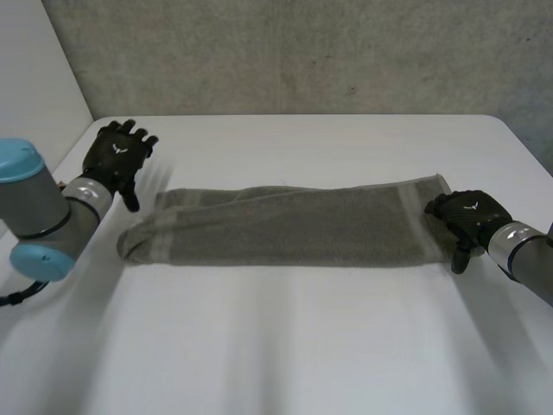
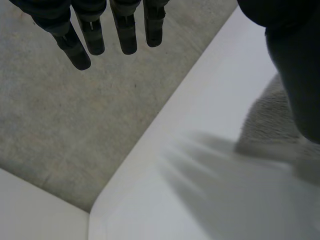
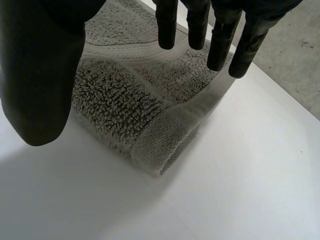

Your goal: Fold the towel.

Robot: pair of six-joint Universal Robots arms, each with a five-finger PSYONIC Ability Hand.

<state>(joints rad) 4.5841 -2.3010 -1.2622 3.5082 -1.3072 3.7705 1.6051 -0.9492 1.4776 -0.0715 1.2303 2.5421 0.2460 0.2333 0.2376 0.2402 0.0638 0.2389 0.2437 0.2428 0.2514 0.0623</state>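
One white table takes up the lower two thirds of the head view, with a rough grey concrete wall across the top of the frame behind it. One long grey-brown terry towel, folded into a narrow band, lies flat across the middle of the frame from centre left to centre right. Its left end is rounded over, and a woven hem stripe runs near its right end.

Two grey arms with light-blue caps come in. The left arm is at the frame's left edge and the right arm at its right edge.

There are two black hands. The left hand sits at the upper left, up and to the left of the towel's left end and apart from it. In the left wrist view its fingers are straight, spread and hold nothing, and the towel's end lies beside the thumb.

The right hand sits at centre right, over the towel's right end. In the right wrist view its fingers are straight and slightly parted, with the thumb held wide of them. The folded towel end lies under the palm, between thumb and fingers, unclamped. Whether the fingertips touch the cloth cannot be told.
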